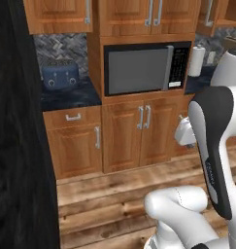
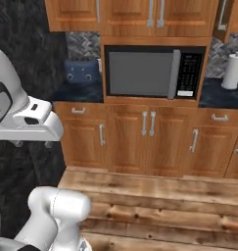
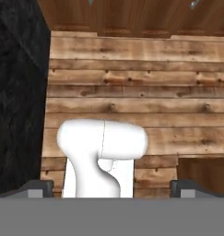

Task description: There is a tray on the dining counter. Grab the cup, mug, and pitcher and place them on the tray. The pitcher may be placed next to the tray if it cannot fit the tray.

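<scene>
My end effector (image 3: 111, 186) pointing down over bare wood-plank floor (image 3: 132, 97), fingertips spread wide and holding nothing, black marbled wall at 9 o'clock, wooden cabinets (image 1: 124, 136) ahead at 12, built-in microwave (image 1: 143, 68), blue toaster (image 1: 59, 75) on dark desk, white paper-towel roll (image 1: 196, 61) at 2.

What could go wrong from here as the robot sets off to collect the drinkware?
The open claw points down at the wooden floor, holding nothing, and no drinkware is in sight, so the search may cost time. A black marbled surface stands close on the left; a turn or arm swing might clip it or the cabinets ahead.
</scene>
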{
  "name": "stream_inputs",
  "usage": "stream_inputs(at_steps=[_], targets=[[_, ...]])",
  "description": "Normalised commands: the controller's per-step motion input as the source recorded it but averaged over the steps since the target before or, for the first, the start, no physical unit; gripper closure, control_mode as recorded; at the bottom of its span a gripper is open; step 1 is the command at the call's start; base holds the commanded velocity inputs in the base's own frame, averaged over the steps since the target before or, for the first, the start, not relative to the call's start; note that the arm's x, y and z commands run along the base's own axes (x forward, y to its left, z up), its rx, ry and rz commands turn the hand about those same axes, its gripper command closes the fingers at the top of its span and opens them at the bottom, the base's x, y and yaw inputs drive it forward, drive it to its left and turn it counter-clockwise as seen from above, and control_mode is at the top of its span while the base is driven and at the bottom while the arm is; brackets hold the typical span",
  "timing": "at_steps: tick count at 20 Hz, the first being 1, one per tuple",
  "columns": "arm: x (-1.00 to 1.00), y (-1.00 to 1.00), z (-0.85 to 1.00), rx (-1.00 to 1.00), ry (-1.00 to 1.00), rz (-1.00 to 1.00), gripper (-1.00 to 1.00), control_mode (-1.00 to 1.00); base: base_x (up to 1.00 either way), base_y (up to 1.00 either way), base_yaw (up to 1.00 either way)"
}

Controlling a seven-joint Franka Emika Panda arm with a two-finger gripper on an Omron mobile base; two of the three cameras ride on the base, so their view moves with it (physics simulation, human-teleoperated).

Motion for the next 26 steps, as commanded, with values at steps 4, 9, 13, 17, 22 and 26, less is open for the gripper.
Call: stream_inputs(at_steps=[4, 9, 13, 17, 22, 26], targets=[[0.00, 0.00, 0.00, 0.00, 0.00, 0.00, -1.00, 1.00, 1.00, 0.00, 0.00], [0.00, 0.00, 0.00, 0.00, 0.00, 0.00, -1.00, 1.00, 1.00, -0.02, 0.00], [0.00, 0.00, 0.00, 0.00, 0.00, 0.00, -1.00, 1.00, 1.00, -0.25, 0.00], [0.00, 0.00, 0.00, 0.00, 0.00, 0.00, -1.00, 1.00, 0.96, -0.57, 0.00], [0.00, 0.00, 0.00, 0.00, 0.00, 0.00, -1.00, 1.00, 0.22, -1.00, 0.02], [0.00, 0.00, 0.00, 0.00, 0.00, 0.00, -1.00, 1.00, 0.00, -1.00, 0.01]])
